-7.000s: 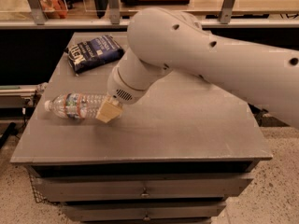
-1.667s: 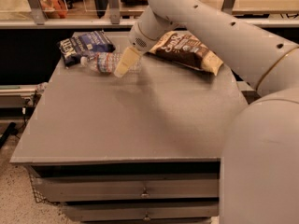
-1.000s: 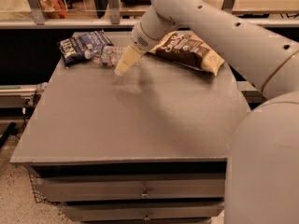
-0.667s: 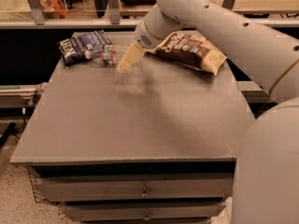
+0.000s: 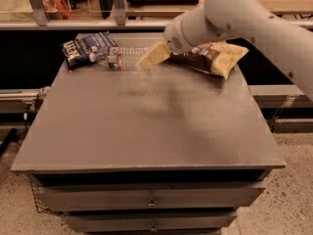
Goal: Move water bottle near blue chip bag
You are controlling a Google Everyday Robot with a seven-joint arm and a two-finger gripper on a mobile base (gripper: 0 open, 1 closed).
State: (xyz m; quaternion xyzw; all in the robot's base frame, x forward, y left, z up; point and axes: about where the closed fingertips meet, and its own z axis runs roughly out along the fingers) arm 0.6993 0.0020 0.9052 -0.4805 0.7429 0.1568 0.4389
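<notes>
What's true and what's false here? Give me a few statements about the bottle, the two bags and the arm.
1. The water bottle lies on its side near the back of the table. True.
2. The bottle's cap end points away from the blue chip bag. False: the cap end is right at the blue bag.
3. The gripper hangs over the table's front edge. False: it is at the back, at the bottle's base end.
4. The yellow-and-brown chip bag lies on the far side of the gripper from the bottle. True.
</notes>
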